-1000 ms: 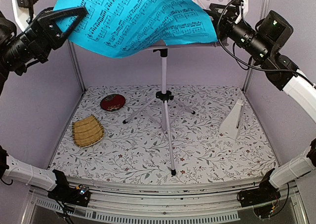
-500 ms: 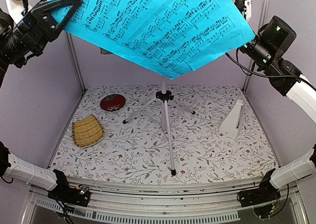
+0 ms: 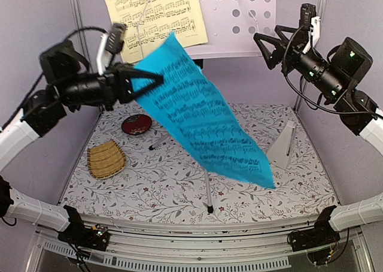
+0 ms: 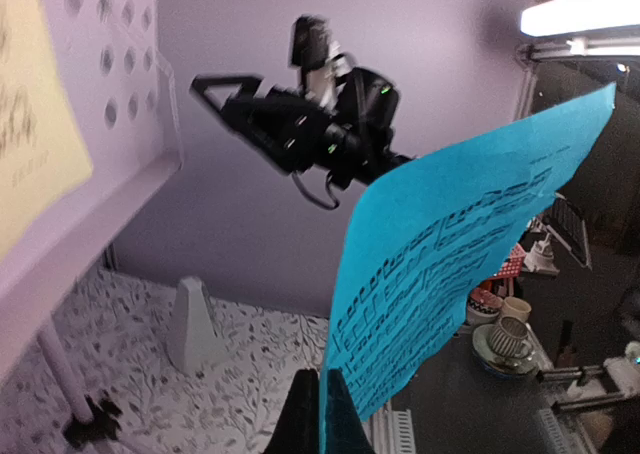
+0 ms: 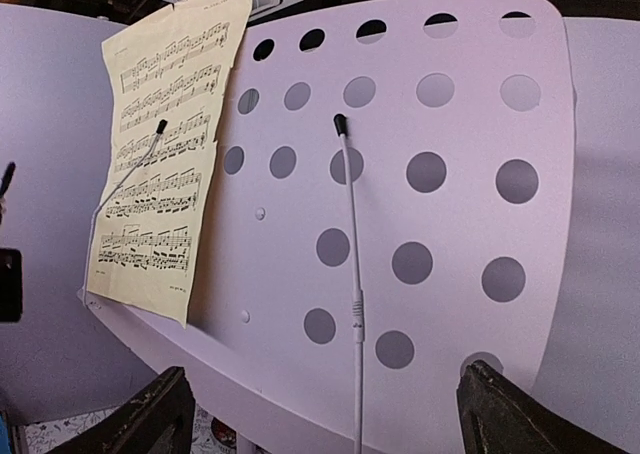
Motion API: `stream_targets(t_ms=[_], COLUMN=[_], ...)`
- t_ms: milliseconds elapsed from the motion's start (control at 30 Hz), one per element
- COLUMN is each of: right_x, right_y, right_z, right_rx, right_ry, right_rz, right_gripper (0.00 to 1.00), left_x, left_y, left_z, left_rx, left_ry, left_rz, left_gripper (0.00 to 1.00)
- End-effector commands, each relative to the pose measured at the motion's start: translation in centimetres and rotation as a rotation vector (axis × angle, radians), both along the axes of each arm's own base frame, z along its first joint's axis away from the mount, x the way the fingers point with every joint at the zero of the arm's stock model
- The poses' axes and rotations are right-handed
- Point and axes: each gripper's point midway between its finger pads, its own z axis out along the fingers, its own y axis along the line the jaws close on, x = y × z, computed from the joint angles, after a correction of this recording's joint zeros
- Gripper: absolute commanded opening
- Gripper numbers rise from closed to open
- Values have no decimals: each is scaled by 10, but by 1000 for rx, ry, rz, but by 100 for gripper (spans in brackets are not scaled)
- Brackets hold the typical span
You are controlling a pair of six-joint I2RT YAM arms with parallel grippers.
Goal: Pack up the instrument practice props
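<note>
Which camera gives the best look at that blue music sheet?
The top external view: the whole blue music sheet shows, hanging from the left end effector. The left wrist view catches it close, from its pinched corner upward. The right wrist view faces the perforated music-stand desk instead.

The black-and-white left arm [image 3: 66, 92] bends in from the left edge, its forearm held level and high, pointing right. Its black two-finger left gripper [image 3: 157, 79] is pinched tight on the top edge of a blue printed music sheet [image 3: 209, 128]. The matching right arm [image 3: 344, 74] reaches in high from the right and points left. Its right gripper [image 3: 267, 35] has its jaws spread wide, holding nothing.
</note>
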Motion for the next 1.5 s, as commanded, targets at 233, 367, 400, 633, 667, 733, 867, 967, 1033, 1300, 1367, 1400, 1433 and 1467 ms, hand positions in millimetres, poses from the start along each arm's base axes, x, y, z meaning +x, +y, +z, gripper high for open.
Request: stream_targets(t_ms=[233,367,400,633,667,733,867,967,1033,1300,1367,1400,1433,1467], right_x=[-1,8,10,12,12,10,11,13,15,16,15,14,13,13], right_y=[-41,-51,-52,-55,-55,-56,-56,-54,-52,-48,-48,-48,-48,-48], right_z=[-50,-78,-85,-122,-126,-133,-150,-164,-170,-182,-182,-182,-182,-183], right_rx=[-22,-27,-32,-60,-63,-67,-75,-82,-88,-76,-71,-68,-66,-63], right_ry=[70,122,137,194,199,208,232,254,267,300,304,307,308,310], right_rz=[-180,-254,-266,-282,-283,-281,-281,-279,-276,-258,-249,-245,-242,-241], right_gripper=[94,94,94,95,95,95,95,95,95,95,95,95,95,95], left_x=[90,113,119,143,146,153,166,172,175,183,182,181,179,178], left_y=[32,53,58,74,76,83,105,122,136,166,167,167,165,164], left_z=[-193,-264,-280,-351,-357,-370,-395,-408,-414,-413,-417,-419,-421,-423], left_rx=[193,259,270,392,414,465,591,693,766,861,886,889,893,896], left_ry=[599,753,787,885,887,880,848,825,806,720,730,735,742,749], left_rz=[224,312,329,432,450,510,667,753,820,962,956,947,934,924], left_gripper=[0,0,0,0,0,0,0,0,0,0,0,0,0,0])
